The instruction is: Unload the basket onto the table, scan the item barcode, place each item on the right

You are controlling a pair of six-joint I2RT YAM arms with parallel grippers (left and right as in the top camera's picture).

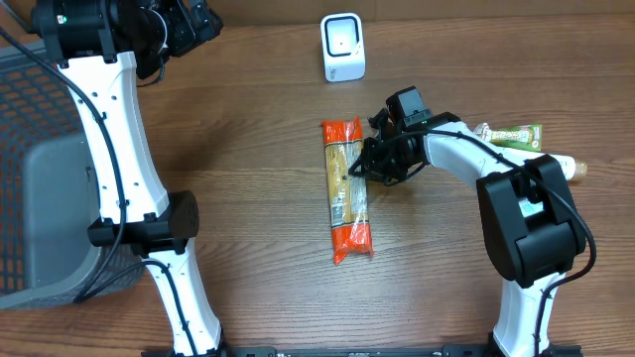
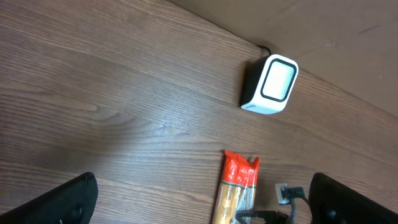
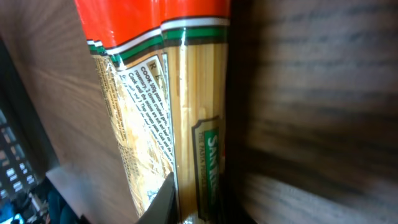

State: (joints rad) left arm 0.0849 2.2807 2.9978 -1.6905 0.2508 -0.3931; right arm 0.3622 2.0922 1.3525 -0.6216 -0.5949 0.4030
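Spaghetti pack of clear plastic with orange ends (image 1: pixel 347 188) lies lengthwise on the brown wooden table (image 1: pixel 248 149), near its middle, below the small white box scanner (image 1: pixel 343 47) and apart from it. Right gripper (image 1: pixel 367 167) sits at the pack's right edge about mid-length, jaws drawn narrow on the pack. Left gripper (image 1: pixel 198 28) hangs at the far left corner, jaws spread wide, holding nothing.

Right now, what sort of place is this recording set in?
Probably a mock shop checkout set up on a wooden table: a small white barcode scanner stands at the far edge, a spaghetti packet lies in the middle, and a grey mesh basket sits at one side.
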